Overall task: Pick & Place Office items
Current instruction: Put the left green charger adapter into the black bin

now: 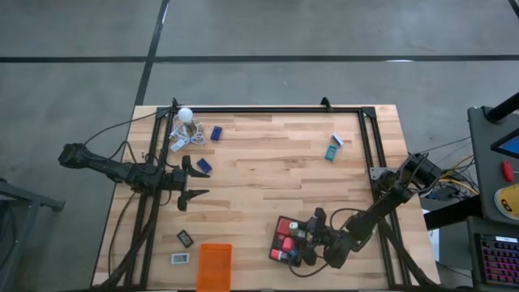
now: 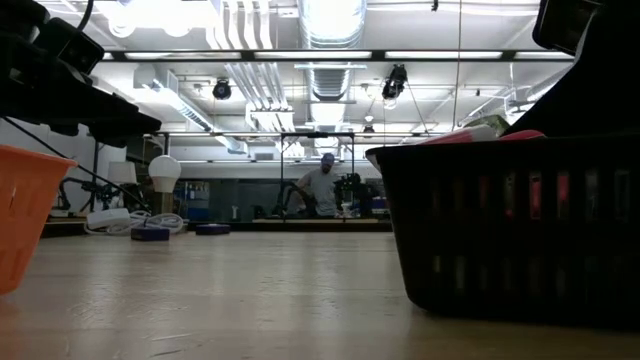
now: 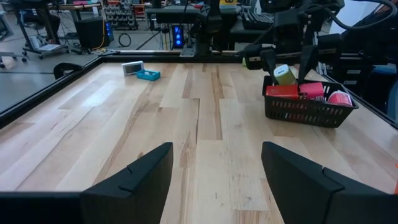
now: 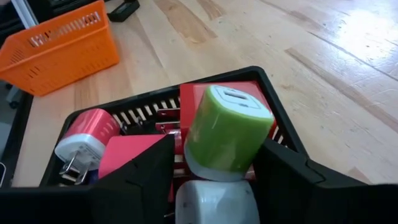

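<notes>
Right gripper [image 4: 214, 163]: over the black basket [image 1: 280, 225] near the table's front right edge, jaws parted around a green-and-white charger [image 4: 227, 132]; grip or release cannot be told. Basket already holds red [image 4: 134, 155] and pink [image 4: 87, 138] pieces. Left gripper [image 3: 214, 177]: open, empty, near the left edge. Outstanding: blue blocks [image 1: 216, 133] and teal box [image 1: 332, 152] toward the back edge; two small rectangles [image 1: 185, 238] by the orange basket [image 1: 214, 268], front edge.

Green-and-white charger block [image 4: 227, 134] tilted above red boxes [image 4: 205, 102] and a pink plug [image 4: 87, 138] in the black basket [image 4: 283, 134].
</notes>
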